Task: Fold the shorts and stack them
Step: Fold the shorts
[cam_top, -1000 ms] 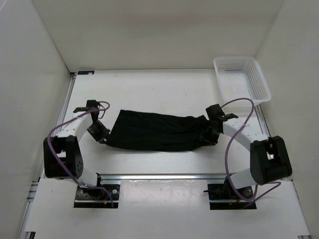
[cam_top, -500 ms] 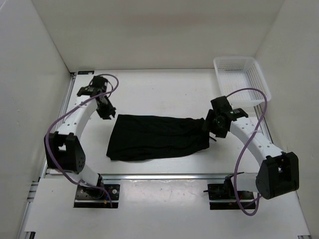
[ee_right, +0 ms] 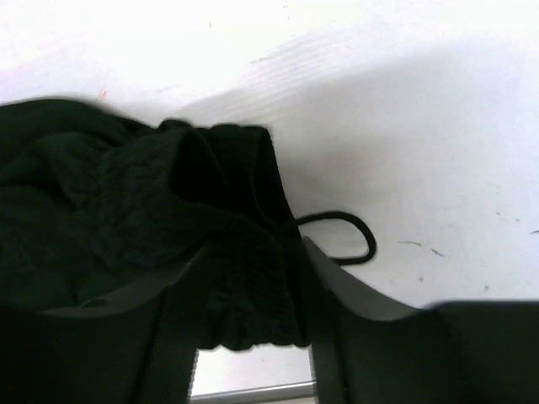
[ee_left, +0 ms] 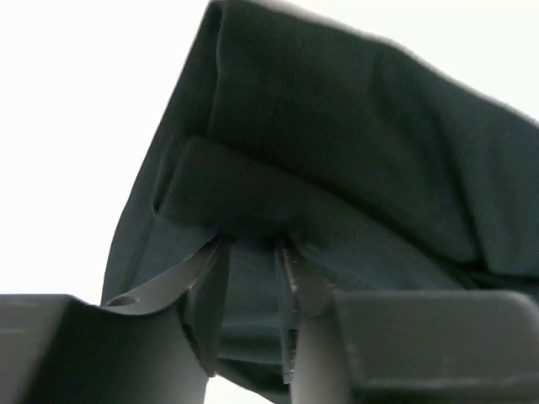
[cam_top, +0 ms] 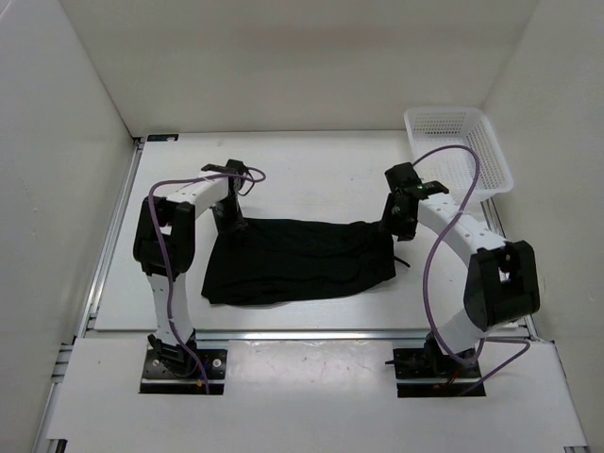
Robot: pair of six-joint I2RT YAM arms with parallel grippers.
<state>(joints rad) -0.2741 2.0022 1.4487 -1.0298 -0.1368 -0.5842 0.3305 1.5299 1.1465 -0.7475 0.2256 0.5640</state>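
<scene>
- Top view: the shorts (cam_top: 297, 260) lie spread across the middle of the table (cam_top: 311, 170). The left gripper (cam_top: 229, 219) is at their far-left corner, the right gripper (cam_top: 396, 226) at the far-right waistband end. A white basket (cam_top: 458, 151) sits well apart, in the far-right corner. Both arms reach forward with elbows bent and wrists dipped to the cloth. Risk: if the two arms travel unevenly, the fold will skew.
- Left wrist view: fingers (ee_left: 206, 286) still slightly apart over a thin fold of the fabric. If the bite is shallow, the soft cloth could slide out under a pull.
- Right wrist view: fingers (ee_right: 328, 286) still open at the bunched waistband. The drawstring (ee_right: 345, 229) loops loose on the table just beside them. It will likely trail outside the fold or snag.
</scene>
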